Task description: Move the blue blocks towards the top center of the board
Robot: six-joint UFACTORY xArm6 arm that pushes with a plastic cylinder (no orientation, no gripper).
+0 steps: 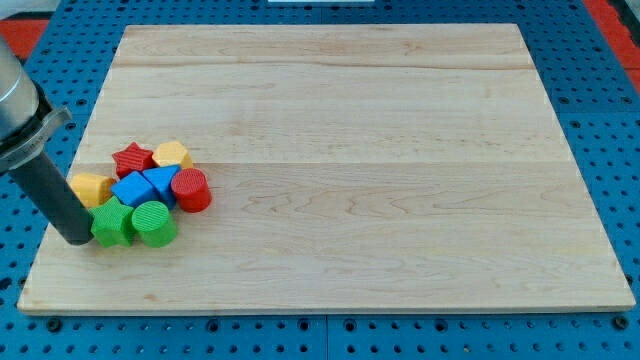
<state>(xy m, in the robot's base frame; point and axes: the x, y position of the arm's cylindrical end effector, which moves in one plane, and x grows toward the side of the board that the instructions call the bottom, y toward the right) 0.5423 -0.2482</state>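
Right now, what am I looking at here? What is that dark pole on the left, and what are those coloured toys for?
One camera looks down on a wooden board. The dark pole is a robot arm's rod; my tip slides on the board and pushes things, holding nothing. It sits at the left of a tight cluster: red star, two yellow blocks, blue cube, blue triangle, red cylinder, green star, green cylinder. The blue ones should go up to the top middle.
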